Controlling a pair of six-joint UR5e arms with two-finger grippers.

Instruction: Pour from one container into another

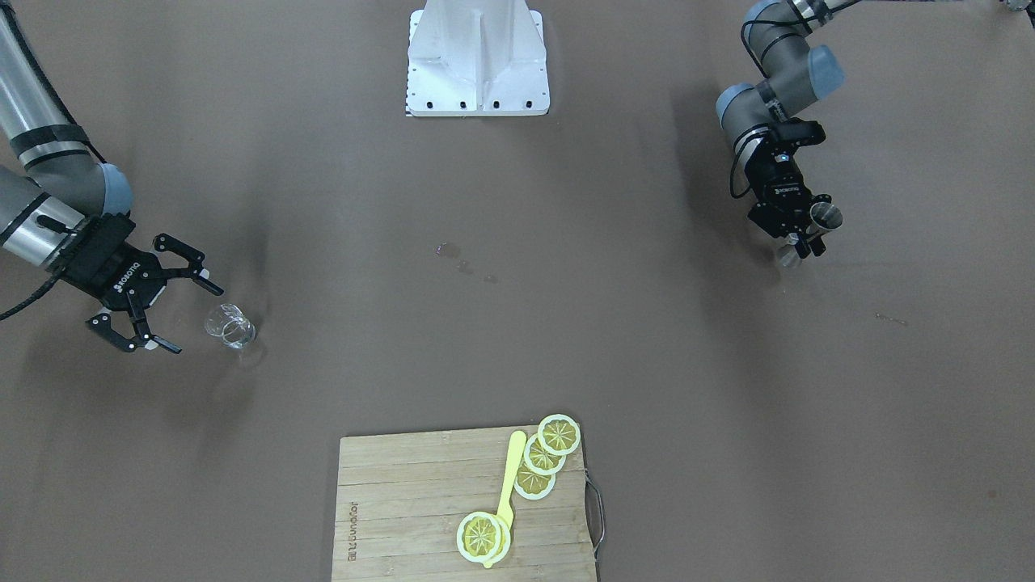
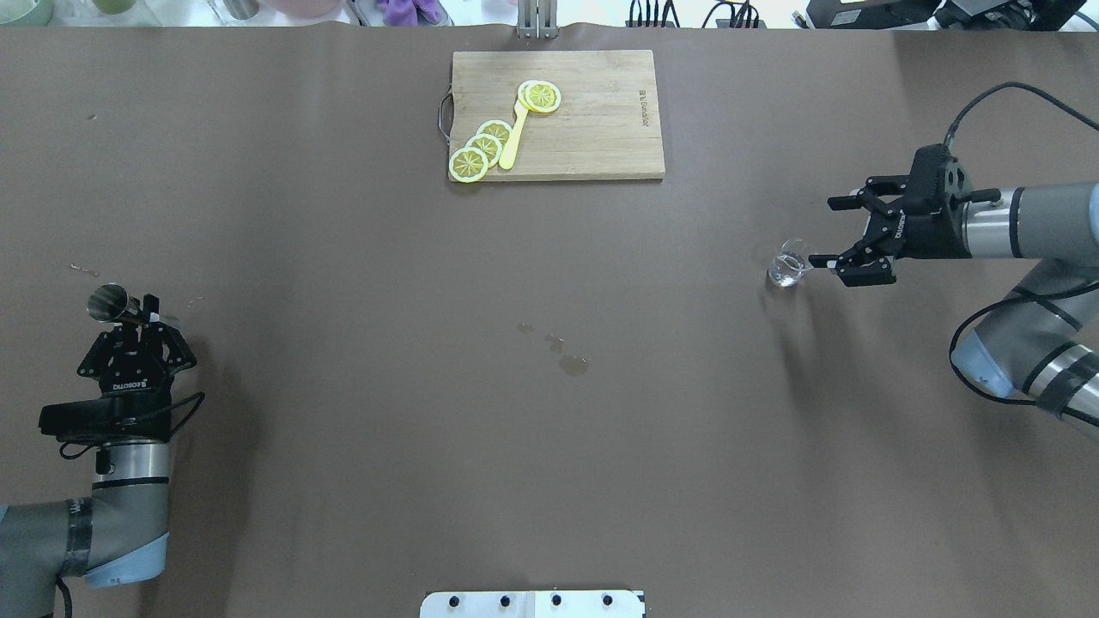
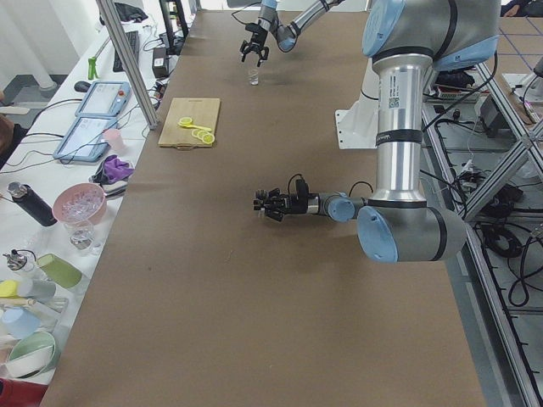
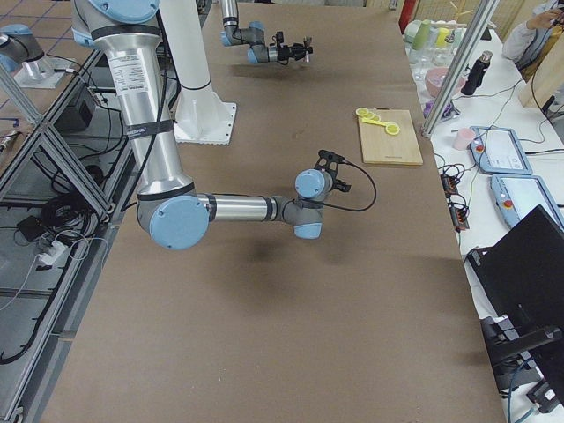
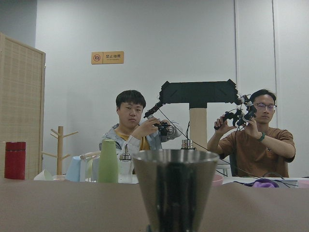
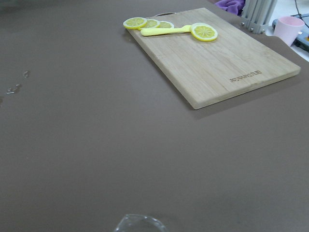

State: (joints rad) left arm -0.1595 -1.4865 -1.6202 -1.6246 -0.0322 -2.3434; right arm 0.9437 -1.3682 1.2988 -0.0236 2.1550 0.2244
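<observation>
The clear glass pitcher (image 2: 788, 264) stands on the brown table at my right. My right gripper (image 2: 826, 232) hovers open beside it, and the pitcher sits just past the fingertips rather than between them. Only the pitcher's rim (image 6: 140, 224) shows, at the bottom edge of the right wrist view. The same pitcher (image 1: 230, 326) and open right gripper (image 1: 196, 318) appear at the left of the front view. My left gripper (image 2: 148, 311) is shut on the narrow waist of the grey metal jigger (image 2: 110, 303), held above the table. The jigger's upper cone (image 5: 175, 188) fills the bottom centre of the left wrist view.
A wooden cutting board (image 2: 592, 129) with lemon slices (image 2: 481, 148) and a yellow utensil (image 2: 513, 137) lies at the far middle. Small wet spots (image 2: 567, 360) mark the table's centre. The white robot base (image 1: 477, 61) stands at the near edge.
</observation>
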